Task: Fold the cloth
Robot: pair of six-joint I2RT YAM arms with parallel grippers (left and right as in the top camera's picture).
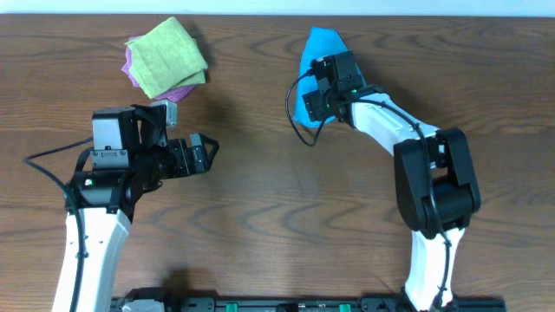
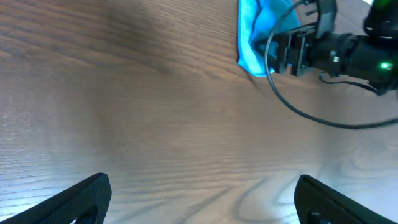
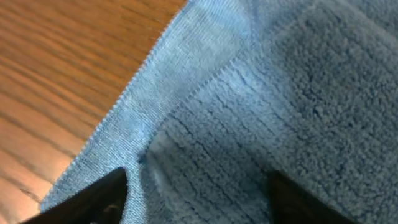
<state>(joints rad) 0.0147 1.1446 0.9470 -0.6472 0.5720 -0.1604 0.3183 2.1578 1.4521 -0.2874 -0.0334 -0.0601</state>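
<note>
Right end effector [image 3: 196, 198] of mine hovers low, fingers parted, over the bright sky-blue terry cloth [image 1: 323, 42], which lies bunched in layers, hemmed edge showing, at the far side of the brown wooden tabletop [image 1: 277, 199]. My left end effector [image 2: 202, 199] hangs wide open.

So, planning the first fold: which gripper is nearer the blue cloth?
Right. The right gripper is down at the blue cloth; the left gripper hangs open over the table, well apart from it.

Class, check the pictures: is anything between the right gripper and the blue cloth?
Nothing visible does. The right gripper sits directly over the blue cloth, jaws apart, only fabric between them.
</note>
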